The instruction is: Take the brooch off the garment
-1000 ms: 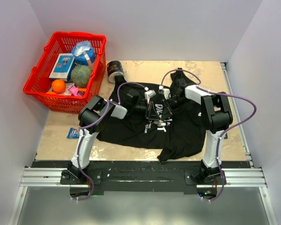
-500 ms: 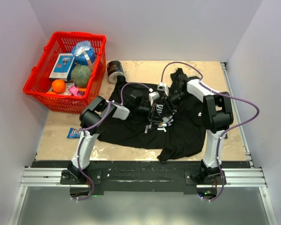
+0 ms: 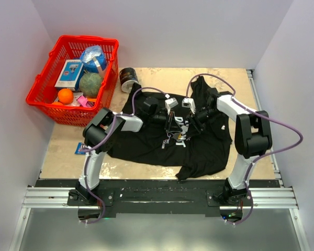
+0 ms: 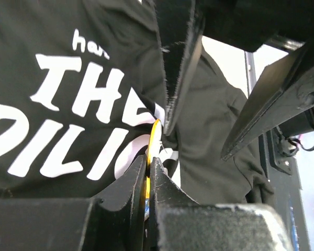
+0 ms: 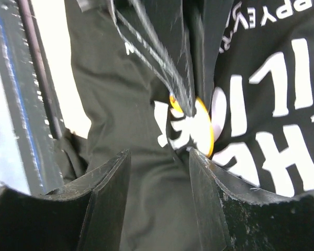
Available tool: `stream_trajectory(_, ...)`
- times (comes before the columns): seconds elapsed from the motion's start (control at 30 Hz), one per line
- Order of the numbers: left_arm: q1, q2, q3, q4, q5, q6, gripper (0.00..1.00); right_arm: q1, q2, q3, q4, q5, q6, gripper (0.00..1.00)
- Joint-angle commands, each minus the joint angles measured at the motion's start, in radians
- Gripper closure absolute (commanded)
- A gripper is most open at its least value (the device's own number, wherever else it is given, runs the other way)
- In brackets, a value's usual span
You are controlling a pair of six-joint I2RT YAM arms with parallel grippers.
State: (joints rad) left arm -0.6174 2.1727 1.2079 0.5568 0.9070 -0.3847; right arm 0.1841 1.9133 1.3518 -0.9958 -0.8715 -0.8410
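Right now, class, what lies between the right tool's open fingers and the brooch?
Only the black shirt, in the right wrist view; the left tool pinches the brooch.

lab test cell: white walls (image 3: pixel 162 31) box in table (image 3: pixel 162 78), arms (image 3: pixel 93 162) on rail (image 3: pixel 47 197).

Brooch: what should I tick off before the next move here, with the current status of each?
1. Left end effector shut on brooch: ok.
2. Right end effector gripping shirt: not ok, open, fabric between its fingers.
3. Pin clasp released: cannot tell, hidden.
4. Brooch off shirt: not ok, it lies against the lettering.
5. Basket away from both arms: not ok, left elbow right beside it.
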Motion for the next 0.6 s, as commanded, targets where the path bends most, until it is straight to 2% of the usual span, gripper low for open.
stream_trajectory(0.0, 0.002, -0.091, -0.001, -0.032, -0.048, 0.087, 1.00, -0.003, -0.106, -0.069, 0.143, 0.072, 0.031, 0.48)
stream_trajectory(0.4, -0.004, -0.125, 0.009, -0.123, -0.089, 0.158, 1.00, 0.011, -0.161, -0.213, 0.469, 0.160, 0.164, 0.47)
stream_trajectory(0.57, -0.004, -0.132, 0.010, -0.138, -0.100, 0.165, 1.00, 0.017, -0.140, -0.221, 0.513, 0.121, 0.223, 0.48)
